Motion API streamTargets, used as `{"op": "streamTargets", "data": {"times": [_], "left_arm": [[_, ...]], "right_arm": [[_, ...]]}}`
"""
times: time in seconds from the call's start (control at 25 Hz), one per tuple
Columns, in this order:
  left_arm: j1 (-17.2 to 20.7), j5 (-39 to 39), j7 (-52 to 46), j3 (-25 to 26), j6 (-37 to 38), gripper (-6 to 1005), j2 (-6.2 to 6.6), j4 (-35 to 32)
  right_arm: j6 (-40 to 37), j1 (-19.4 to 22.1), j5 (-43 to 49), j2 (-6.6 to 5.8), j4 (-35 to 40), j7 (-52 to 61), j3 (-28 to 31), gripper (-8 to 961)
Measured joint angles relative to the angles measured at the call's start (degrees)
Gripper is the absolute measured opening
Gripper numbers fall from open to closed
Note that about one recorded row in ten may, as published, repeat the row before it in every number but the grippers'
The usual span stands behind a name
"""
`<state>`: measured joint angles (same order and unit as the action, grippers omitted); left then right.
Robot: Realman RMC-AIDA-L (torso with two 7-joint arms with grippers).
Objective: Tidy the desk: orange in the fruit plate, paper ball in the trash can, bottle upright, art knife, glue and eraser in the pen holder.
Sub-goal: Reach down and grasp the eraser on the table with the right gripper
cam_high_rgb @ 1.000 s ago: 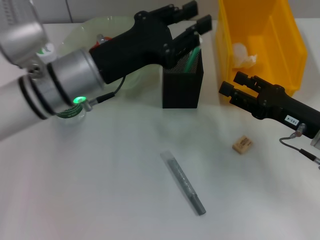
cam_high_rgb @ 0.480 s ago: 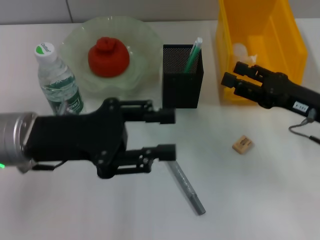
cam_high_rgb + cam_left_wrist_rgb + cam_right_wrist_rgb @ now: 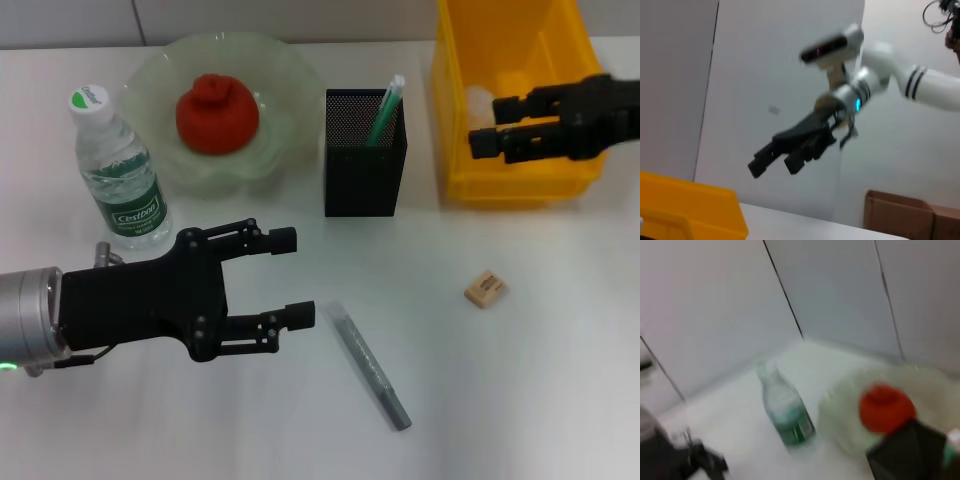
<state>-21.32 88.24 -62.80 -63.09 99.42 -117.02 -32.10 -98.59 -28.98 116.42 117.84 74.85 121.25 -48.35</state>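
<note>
While left gripper hangs just beside knife, fingers apart, ready; your right gripper, fingers apart, moves over yellow bin.

This looks like a robotics lab or test room set up as a mock desk — not a lived-in office. The work surface is a plain white table, and behind it stand bare pale wall panels with dark seams between them. At the table's 1 o'clock sits a yellow plastic parts bin of the stockroom kind, standing in as the trash can. In the left wrist view a brown cardboard box rests against the wall beyond the table — storage, not decor. A white robot arm with a lit blue indicator hangs in that same view.
</note>
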Motion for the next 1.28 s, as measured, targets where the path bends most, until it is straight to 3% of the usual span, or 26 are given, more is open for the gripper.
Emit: {"op": "streamTargets", "data": {"times": [0.16, 0.4, 0.52, 0.68, 0.84, 1.28], "left_arm": [[0.5, 0.1, 0.3, 0.2, 0.1, 788, -0.11, 0.1], [0.7, 0.2, 0.2, 0.3, 0.3, 784, -0.2, 0.1], [0.8, 0.3, 0.3, 0.3, 0.3, 784, -0.3, 0.1], [0.8, 0.3, 0.2, 0.3, 0.2, 784, -0.4, 0.1], [0.9, 0.3, 0.2, 0.3, 0.1, 784, -0.58, 0.1], [0.9, 0.4, 0.3, 0.4, -0.4, 784, -0.64, 0.1]], "right_arm": [[-7.7, -7.4, 12.9, -0.75, 8.0, 11.4, -0.1, 708], [-13.1, -16.7, 29.4, -1.07, 6.6, 21.6, -6.0, 703], [-12.5, -18.4, 34.3, -0.42, 3.8, 24.1, -11.9, 701], [-10.1, -20.7, 40.4, 1.4, -2.0, 25.9, -18.5, 698], [-5.5, -21.8, 41.8, 1.56, -7.6, 29.7, -26.5, 694], [0.0, -24.5, 41.5, 1.82, -16.4, 31.1, -30.3, 685]]}}
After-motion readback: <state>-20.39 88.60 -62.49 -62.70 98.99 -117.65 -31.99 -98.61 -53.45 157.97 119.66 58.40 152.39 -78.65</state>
